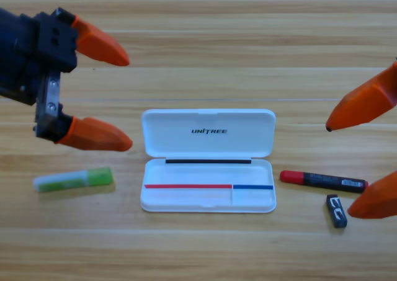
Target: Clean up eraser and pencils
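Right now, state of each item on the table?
White case: open, nothing in its tray.
Marker: capped, on table right of case.
Eraser: on table, below marker's right end.
Green stick: on table, left of case.
Left end effector: open, ungripped.
Right end effector: open, cut off at edge.

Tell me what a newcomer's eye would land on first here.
The open white case in the middle of the wooden table draws the eye first, lid flipped back. Next come the orange jaws: the left pincer hangs open at upper left above the light-green stick, and the right pincer gapes at the right edge. Just under it lie the red-capped marker and the small black eraser.
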